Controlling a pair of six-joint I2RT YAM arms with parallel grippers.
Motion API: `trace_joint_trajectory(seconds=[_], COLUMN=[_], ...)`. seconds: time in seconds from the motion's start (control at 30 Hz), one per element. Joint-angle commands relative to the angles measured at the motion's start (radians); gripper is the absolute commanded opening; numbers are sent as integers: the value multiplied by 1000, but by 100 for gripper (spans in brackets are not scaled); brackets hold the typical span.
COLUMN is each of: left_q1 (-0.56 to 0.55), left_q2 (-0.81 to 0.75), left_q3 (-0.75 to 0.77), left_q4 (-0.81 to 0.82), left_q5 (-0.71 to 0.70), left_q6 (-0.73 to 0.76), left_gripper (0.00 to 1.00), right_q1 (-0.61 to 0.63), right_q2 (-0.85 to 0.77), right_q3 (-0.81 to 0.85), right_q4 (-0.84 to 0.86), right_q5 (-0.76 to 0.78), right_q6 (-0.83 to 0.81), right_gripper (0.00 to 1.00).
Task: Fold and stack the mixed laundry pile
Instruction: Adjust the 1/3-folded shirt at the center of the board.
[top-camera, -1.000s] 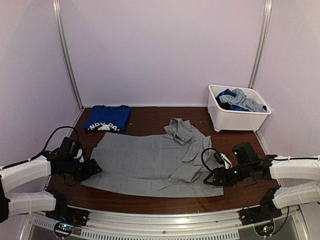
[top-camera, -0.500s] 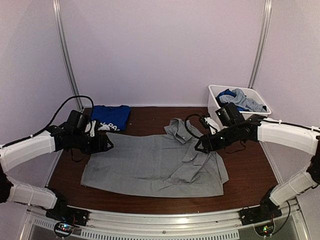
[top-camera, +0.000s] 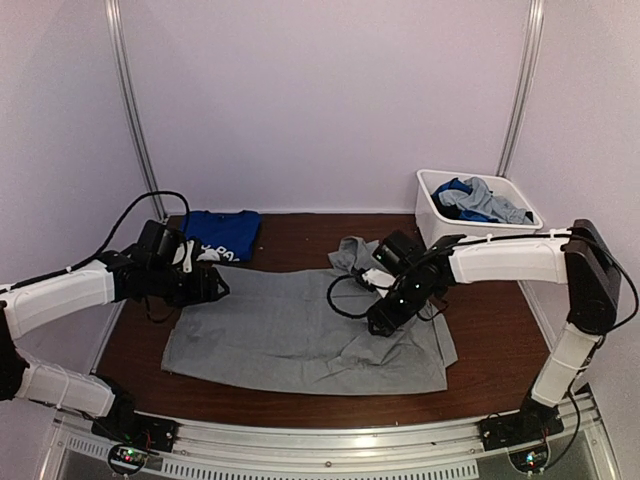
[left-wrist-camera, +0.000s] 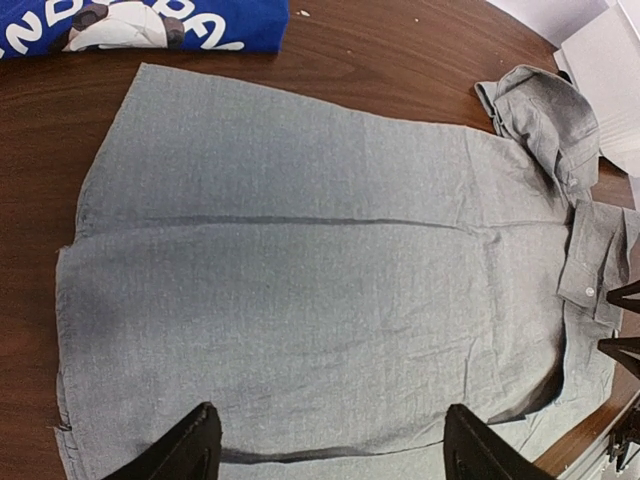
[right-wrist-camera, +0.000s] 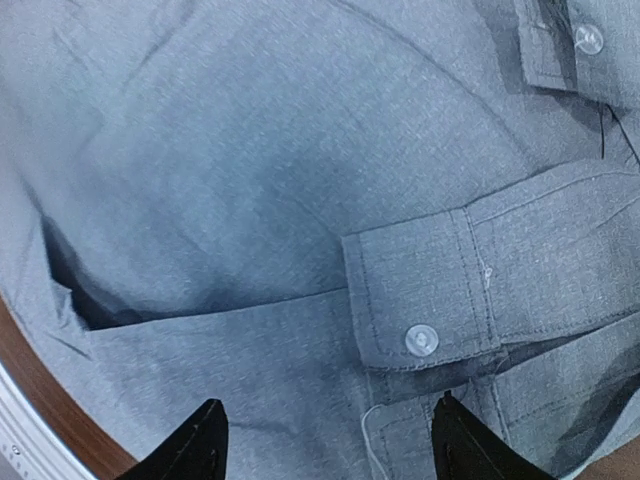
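Now the grey shirt (top-camera: 300, 330) is lying spread flat across the middle of the table (top-camera: 500, 330). The left gripper (top-camera: 217, 288) is hovering over its left side, jaws apart, holding nothing; the right gripper (top-camera: 380, 321) is hanging just above a buttoned cuff (right-wrist-camera: 425, 300), likewise spread and empty. A folded blue shirt (top-camera: 215, 238) is sitting at the far-left corner, more garments (top-camera: 480, 200) waiting in the bin (top-camera: 440, 245) at the far-right. For a clean fold, each gripper is likely needing a pinch right on an edge, both lifting evenly.
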Motion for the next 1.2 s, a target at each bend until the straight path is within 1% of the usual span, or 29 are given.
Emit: trace_joint_trajectory(seconds=[0.0, 0.17, 0.23, 0.27, 0.3, 0.43, 0.63, 0.73, 0.77, 0.8, 0.9, 1.17], left_q1=[-2, -2, -2, -2, -2, -2, 1, 1, 1, 1, 3, 12], left_q2=[10, 8, 7, 6, 6, 9, 10, 13, 13, 12, 9, 10], left_q3=[-3, -9, -10, -11, -12, -14, -14, -14, -14, -14, -14, -17], left_q4=[51, 53, 55, 55, 55, 57, 58, 60, 60, 61, 59, 60], left_q5=[-7, -7, -7, -9, -9, -10, -17, -16, -14, -15, -15, -10], left_q6=[-3, -1, -1, -2, -1, 3, 8, 8, 8, 8, 11, 18], left_gripper=[78, 79, 79, 79, 79, 79, 80, 80, 80, 80, 80, 80], right_q1=[26, 50, 60, 65, 67, 71, 68, 62, 58, 53, 34, 34], right_q2=[77, 163, 188, 197, 206, 218, 177, 168, 169, 171, 176, 147], right_q3=[61, 89, 97, 99, 101, 122, 184, 231, 242, 253, 269, 210], right_q4=[-56, -84, -94, -97, -98, -109, -117, -132, -135, -136, -155, -120], right_q5=[152, 268, 304, 324, 348, 448, 479, 508, 519, 523, 497, 387], right_q6=[-47, -75, -78, -78, -74, -50, -36, -40, -44, -50, -62, -60], right_gripper=[71, 71, 69, 66, 63, 42, 11, 5, 2, 0, 0, 0])
